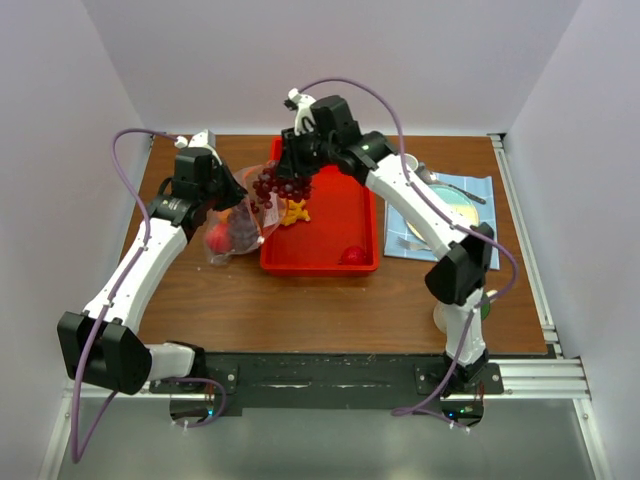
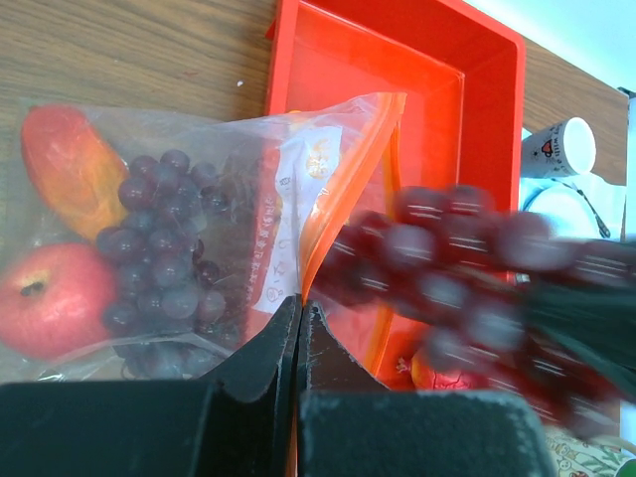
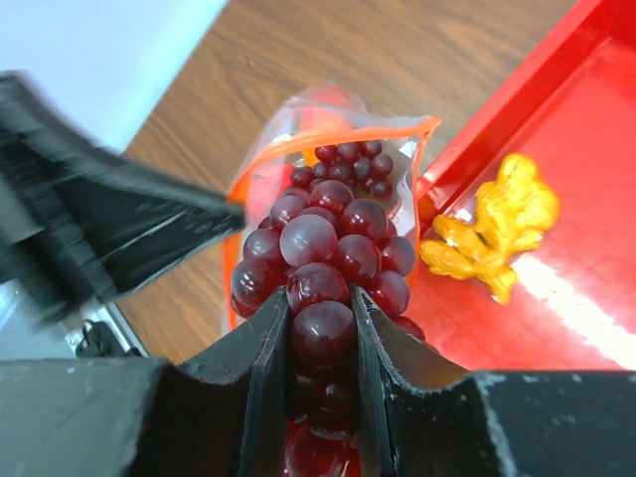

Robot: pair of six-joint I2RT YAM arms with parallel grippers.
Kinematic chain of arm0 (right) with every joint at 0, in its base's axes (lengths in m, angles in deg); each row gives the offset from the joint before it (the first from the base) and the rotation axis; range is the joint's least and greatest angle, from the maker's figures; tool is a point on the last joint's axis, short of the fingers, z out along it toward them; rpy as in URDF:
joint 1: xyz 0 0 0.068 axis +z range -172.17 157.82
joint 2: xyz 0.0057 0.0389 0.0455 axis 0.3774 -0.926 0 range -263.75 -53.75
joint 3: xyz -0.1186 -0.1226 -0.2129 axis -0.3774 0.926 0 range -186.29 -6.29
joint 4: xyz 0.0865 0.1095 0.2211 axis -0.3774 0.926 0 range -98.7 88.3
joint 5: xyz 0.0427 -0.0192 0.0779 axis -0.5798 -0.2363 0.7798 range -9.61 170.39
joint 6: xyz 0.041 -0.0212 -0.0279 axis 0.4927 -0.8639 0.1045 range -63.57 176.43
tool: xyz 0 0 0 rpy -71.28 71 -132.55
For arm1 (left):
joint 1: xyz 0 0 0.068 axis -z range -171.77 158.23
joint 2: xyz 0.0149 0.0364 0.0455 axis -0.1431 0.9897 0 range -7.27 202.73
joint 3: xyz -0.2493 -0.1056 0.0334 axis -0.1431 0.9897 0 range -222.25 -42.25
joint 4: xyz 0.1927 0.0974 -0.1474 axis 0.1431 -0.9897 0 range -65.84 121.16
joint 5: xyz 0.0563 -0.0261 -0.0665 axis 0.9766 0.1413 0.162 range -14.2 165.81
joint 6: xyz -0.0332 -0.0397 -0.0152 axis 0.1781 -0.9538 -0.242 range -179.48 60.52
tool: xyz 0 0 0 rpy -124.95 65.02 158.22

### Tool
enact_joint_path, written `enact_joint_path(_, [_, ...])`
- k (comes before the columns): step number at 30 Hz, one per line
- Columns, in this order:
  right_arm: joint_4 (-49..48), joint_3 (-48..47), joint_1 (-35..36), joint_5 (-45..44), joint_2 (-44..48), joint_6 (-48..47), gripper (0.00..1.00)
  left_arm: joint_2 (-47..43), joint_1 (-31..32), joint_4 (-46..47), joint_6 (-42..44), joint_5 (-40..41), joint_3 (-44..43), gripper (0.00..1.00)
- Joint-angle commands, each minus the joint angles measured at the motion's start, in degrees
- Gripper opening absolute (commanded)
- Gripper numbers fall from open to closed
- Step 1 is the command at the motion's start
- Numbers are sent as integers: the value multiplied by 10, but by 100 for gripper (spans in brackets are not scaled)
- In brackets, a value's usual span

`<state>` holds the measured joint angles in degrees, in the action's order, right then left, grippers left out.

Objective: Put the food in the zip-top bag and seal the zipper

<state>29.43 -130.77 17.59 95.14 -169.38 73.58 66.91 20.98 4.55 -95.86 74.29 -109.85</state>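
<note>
The clear zip-top bag [image 1: 232, 232] lies left of the red tray, holding a red apple [image 2: 50, 310], a red-and-yellow mango [image 2: 72, 169] and a purple grape bunch [image 2: 164, 248]. My left gripper [image 2: 300, 310] is shut on the bag's orange zipper edge [image 2: 328, 214], holding the mouth up. My right gripper [image 3: 320, 303] is shut on a dark red grape bunch [image 3: 323, 248] and holds it just above the bag's open mouth [image 3: 328, 139]. The same bunch shows in the top view [image 1: 280, 185]. A yellow-orange cluster [image 3: 492, 234] lies in the tray.
The red tray [image 1: 345, 215] sits mid-table with a round red fruit [image 1: 352, 255] at its near right corner. A white cup [image 2: 558, 147], a blue cloth [image 1: 470, 215] with a plate and a fork lie to the right.
</note>
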Motion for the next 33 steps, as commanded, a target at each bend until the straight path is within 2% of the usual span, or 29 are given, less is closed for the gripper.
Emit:
enact_joint_path(1, [-28, -59, 13, 18, -42, 38, 17, -8, -5, 21, -1, -14, -15, 0])
enact_joint_path(5, [-46, -93, 26, -30, -86, 67, 20, -12, -5, 22, -6, -30, -15, 0])
enact_joint_path(12, [-79, -95, 44, -67, -103, 111, 46, -17, -4, 22, -10, -29, -11, 0])
enact_joint_path(14, [-82, -90, 50, -87, -99, 119, 50, -17, -4, 24, -12, -31, -7, 0])
enact_joint_path(15, [-82, -88, 51, -92, -97, 122, 54, -17, -4, 25, -13, -31, -7, 0])
enact_joint_path(21, [-79, -76, 56, -122, -85, 128, 64, -23, -5, 30, -17, -28, -8, 0])
enact_joint_path(26, [-55, -38, 54, -187, -43, 84, 68, -24, -5, 31, -18, -26, -11, 0])
enact_joint_path(28, [-67, 16, 52, -213, -3, 74, 68, -24, -5, 29, -18, -24, -12, 0])
enact_joint_path(33, [-103, 130, 47, -210, 41, 48, 66, -23, -5, 31, -18, -25, -13, 0])
